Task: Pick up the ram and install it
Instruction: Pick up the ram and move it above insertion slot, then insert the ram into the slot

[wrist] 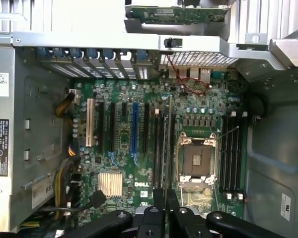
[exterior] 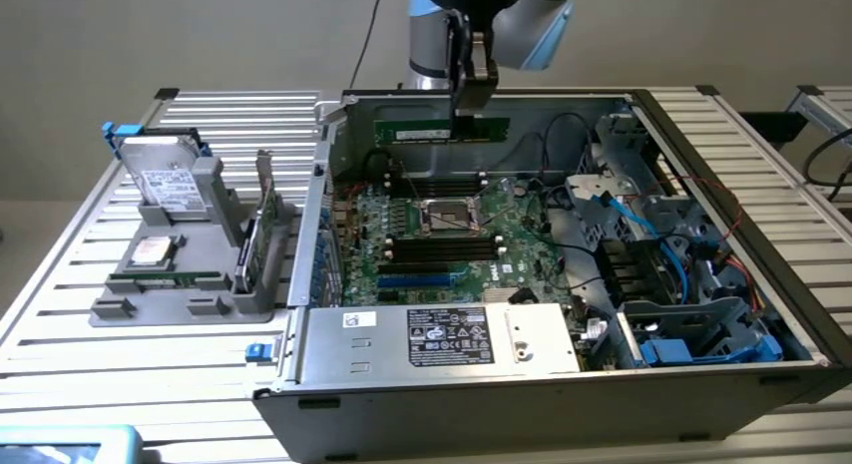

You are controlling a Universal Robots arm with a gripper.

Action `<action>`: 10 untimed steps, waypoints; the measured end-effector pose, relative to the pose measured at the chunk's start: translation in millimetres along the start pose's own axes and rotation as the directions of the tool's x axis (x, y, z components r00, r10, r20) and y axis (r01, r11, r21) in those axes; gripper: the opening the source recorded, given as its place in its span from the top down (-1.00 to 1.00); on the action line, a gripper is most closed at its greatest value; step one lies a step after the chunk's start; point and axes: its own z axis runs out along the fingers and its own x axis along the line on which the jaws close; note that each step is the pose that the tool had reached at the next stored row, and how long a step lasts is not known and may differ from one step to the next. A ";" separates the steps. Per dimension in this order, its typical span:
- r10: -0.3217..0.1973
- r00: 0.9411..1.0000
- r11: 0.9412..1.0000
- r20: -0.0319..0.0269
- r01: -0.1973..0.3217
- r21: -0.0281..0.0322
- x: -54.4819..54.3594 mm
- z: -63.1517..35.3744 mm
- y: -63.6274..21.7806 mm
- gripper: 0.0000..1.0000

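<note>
The ram (exterior: 433,131) is a long green stick hanging level above the back of the open computer case (exterior: 692,135). My gripper (exterior: 476,107) is shut on it a little right of its middle in the exterior view. In the wrist view the ram (wrist: 168,148) shows edge-on as a thin strip running out from my gripper (wrist: 166,201), over the green motherboard (wrist: 124,99). It lines up roughly with the black memory slots (wrist: 159,144) beside the CPU socket (wrist: 196,161). In the exterior view the black memory slots (exterior: 440,246) lie well below the stick.
A grey fixture (exterior: 174,284) on the exterior view's left holds a hard drive (exterior: 171,185) and an upright green expansion card (exterior: 262,225). The power supply (exterior: 440,334) fills the case's near side. Blue cables (exterior: 639,215) and a drive cage (exterior: 692,329) crowd the exterior view's right.
</note>
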 end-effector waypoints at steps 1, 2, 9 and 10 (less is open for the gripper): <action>0.000 1.000 1.000 0.000 0.000 0.000 -1.7 0.8 -0.1 0.73; 0.000 1.000 1.000 0.000 0.000 0.000 -2.9 1.8 -0.1 0.73; 0.000 1.000 1.000 0.000 0.000 0.000 -7.7 12.9 -0.1 0.73; 0.000 1.000 1.000 0.000 0.000 0.000 -8.3 14.2 -0.1 0.73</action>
